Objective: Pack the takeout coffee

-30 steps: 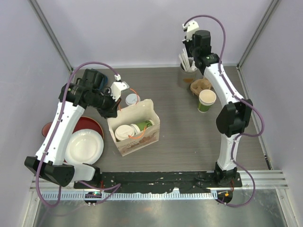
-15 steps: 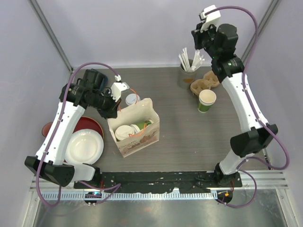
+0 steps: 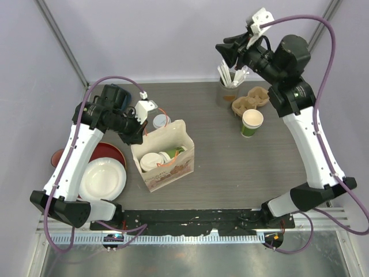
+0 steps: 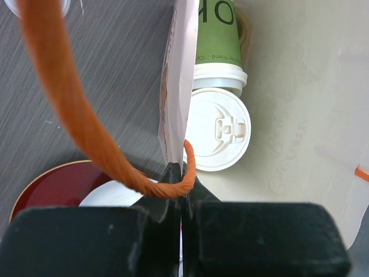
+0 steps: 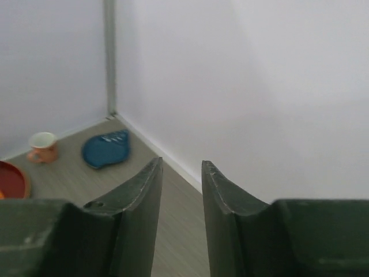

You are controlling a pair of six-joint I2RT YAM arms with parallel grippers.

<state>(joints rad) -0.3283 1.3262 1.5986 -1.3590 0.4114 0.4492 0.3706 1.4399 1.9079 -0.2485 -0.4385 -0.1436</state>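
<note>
The grey table (image 3: pixel 230 161) stood between pale walls. The cup (image 3: pixel 252 122) stood upright at the back right, well below the right gripper (image 3: pixel 226 51). That gripper was farther back, its fingers a little apart and empty. The left gripper (image 4: pixel 180 186) pinched the bag (image 3: pixel 167 164) by its rim. The right wrist view missed the cup.

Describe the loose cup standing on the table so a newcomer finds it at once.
Start at the far right corner of the table, by the cardboard carrier. Just nearer stands a green cup. Unlike the cups in the bag, it has no lid.
</note>
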